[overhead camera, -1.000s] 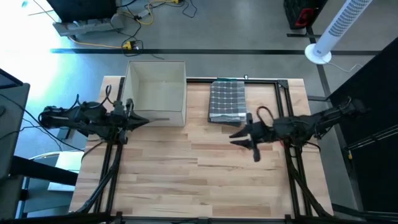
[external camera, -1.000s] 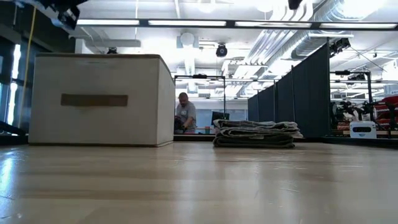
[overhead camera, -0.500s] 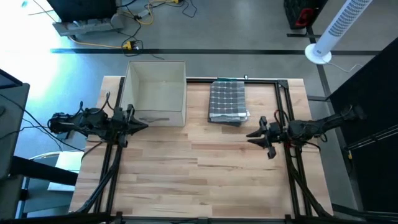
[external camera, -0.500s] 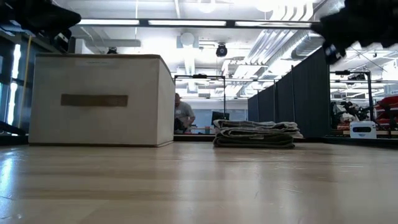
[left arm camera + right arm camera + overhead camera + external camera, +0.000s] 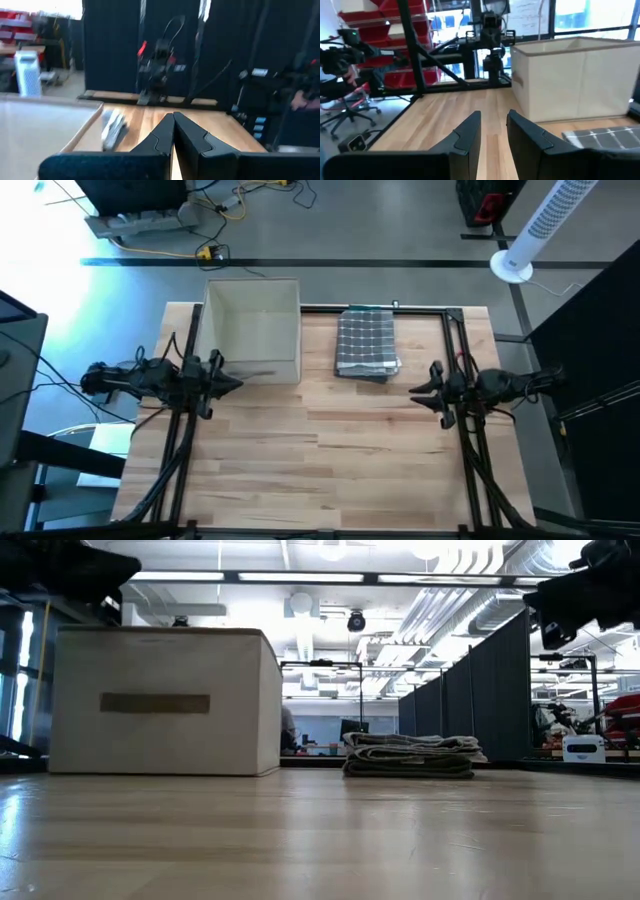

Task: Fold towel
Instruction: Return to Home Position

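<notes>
Presently, gray patterned towel lies folded at the table's far edge beside the box: likely soft, light, limp; pinch a folded edge. Left gripper closed and empty, right gripper parted, at the side edges.

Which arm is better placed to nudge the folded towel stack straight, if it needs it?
Right, probably. The right gripper hangs open near the gray patterned towel's front corner; the left gripper is shut, farther off, in front of the box.
</notes>
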Robot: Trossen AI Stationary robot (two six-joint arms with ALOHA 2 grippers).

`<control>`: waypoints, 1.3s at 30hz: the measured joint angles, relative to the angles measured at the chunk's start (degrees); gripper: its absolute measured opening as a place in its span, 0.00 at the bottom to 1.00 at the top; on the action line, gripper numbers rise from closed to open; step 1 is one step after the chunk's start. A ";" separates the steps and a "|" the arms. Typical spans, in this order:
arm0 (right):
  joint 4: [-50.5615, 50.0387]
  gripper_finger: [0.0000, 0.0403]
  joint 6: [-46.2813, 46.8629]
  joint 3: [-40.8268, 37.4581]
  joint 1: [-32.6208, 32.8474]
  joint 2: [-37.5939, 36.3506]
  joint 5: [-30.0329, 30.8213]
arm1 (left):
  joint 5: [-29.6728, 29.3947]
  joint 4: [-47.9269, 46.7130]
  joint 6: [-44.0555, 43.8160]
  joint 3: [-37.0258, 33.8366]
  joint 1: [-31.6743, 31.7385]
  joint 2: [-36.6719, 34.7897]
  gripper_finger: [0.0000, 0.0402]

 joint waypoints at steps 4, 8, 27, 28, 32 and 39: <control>5.07 0.20 0.97 -4.14 0.00 0.01 -1.42 | 2.11 7.88 -1.84 -4.45 0.00 -0.01 0.00; 7.05 0.20 0.62 -4.96 0.00 -0.03 -1.32 | 3.36 8.75 0.75 -5.81 0.00 -0.02 0.00; 7.09 0.20 -0.93 -4.96 0.00 0.03 -0.35 | 15.52 13.90 13.68 -0.55 0.00 0.27 0.00; 7.10 0.20 -0.91 -4.96 0.00 0.03 -0.27 | 16.54 13.51 13.61 -0.19 0.00 0.35 0.00; 7.16 0.20 -0.80 -4.96 0.00 0.03 0.17 | 23.92 9.72 6.88 0.60 -0.61 0.84 0.00; 7.14 0.19 0.24 -4.96 0.00 0.05 0.24 | 19.93 -0.64 4.79 -1.26 -2.82 3.20 0.00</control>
